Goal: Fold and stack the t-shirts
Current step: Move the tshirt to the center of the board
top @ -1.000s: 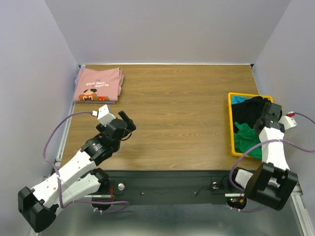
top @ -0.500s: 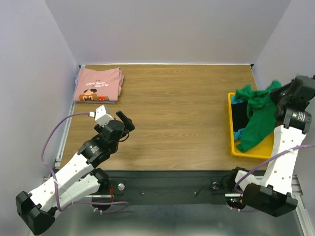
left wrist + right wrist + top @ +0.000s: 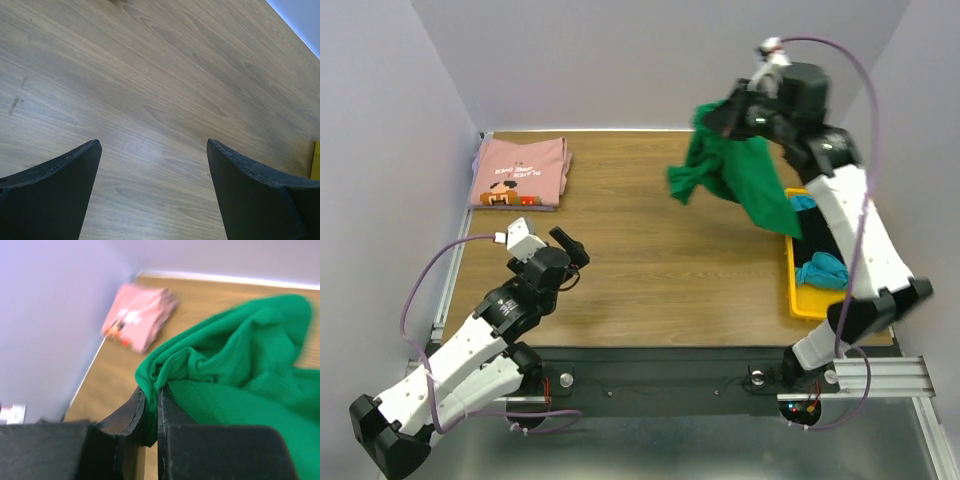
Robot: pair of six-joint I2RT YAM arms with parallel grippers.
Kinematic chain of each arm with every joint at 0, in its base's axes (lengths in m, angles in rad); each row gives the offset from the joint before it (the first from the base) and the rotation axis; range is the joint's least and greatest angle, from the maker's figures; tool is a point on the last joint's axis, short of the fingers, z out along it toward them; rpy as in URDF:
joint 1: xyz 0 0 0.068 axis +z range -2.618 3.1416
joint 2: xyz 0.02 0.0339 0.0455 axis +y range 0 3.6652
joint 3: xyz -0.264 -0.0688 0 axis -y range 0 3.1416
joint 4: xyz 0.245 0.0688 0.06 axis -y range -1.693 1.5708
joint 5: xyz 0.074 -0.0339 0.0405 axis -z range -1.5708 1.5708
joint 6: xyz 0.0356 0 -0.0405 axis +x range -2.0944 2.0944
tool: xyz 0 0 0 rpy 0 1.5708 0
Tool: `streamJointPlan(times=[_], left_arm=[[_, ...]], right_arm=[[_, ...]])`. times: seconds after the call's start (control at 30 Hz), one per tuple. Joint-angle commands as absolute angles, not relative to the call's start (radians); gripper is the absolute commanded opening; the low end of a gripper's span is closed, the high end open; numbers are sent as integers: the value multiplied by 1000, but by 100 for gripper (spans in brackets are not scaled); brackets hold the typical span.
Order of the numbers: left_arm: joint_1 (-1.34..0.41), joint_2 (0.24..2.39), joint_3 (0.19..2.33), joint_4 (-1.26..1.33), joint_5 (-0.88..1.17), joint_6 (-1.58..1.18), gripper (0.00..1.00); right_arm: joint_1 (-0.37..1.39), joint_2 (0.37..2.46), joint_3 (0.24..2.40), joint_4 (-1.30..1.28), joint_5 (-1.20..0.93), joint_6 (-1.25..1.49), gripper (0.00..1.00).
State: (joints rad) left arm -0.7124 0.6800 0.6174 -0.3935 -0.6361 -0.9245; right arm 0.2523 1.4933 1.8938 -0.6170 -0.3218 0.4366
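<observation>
- Wood-grain table (image 3: 670, 250) fills your view, with a yellow tray (image 3: 805, 308) at its right edge.
- Your right gripper (image 3: 150, 397) is clamped on the green t-shirt (image 3: 740, 175), which hangs in the air just left of the tray.
- The pink t-shirt (image 3: 518, 172) lies folded far left of the tray.
- Your left gripper (image 3: 152, 147) hovers over the table well left of the tray, fingers spread.

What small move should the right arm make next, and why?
Probably lower the green shirt onto the bare middle of the table: the right fingers pinch it bunched in mid-air, while the pink shirt already lies folded at the far-left corner.
</observation>
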Motion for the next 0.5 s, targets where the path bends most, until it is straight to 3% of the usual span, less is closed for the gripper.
streamJointPlan(times=[0.0, 0.13, 0.23, 0.33, 0.4, 0.43, 0.47], left_arm=[[-713, 638, 647, -471, -696, -1011, 98], [-712, 606, 644, -550, -722, -1109, 99], [-712, 598, 653, -623, -739, -1173, 99], [-712, 600, 647, -624, -735, -1184, 99], [-712, 615, 646, -623, -727, -1184, 99], [-712, 621, 649, -624, -729, -1186, 98], [-712, 626, 650, -626, -726, -1184, 99]], right_arm=[[498, 1645, 2045, -554, -353, 321, 0], [554, 1674, 2056, -548, -330, 328, 0], [555, 1579, 1906, -542, 33, 351, 1], [554, 1505, 1589, -538, 340, 383, 7], [545, 1447, 1360, -532, 471, 431, 31], [545, 1433, 1298, -528, 507, 448, 46], [542, 1422, 1248, -528, 541, 462, 68]])
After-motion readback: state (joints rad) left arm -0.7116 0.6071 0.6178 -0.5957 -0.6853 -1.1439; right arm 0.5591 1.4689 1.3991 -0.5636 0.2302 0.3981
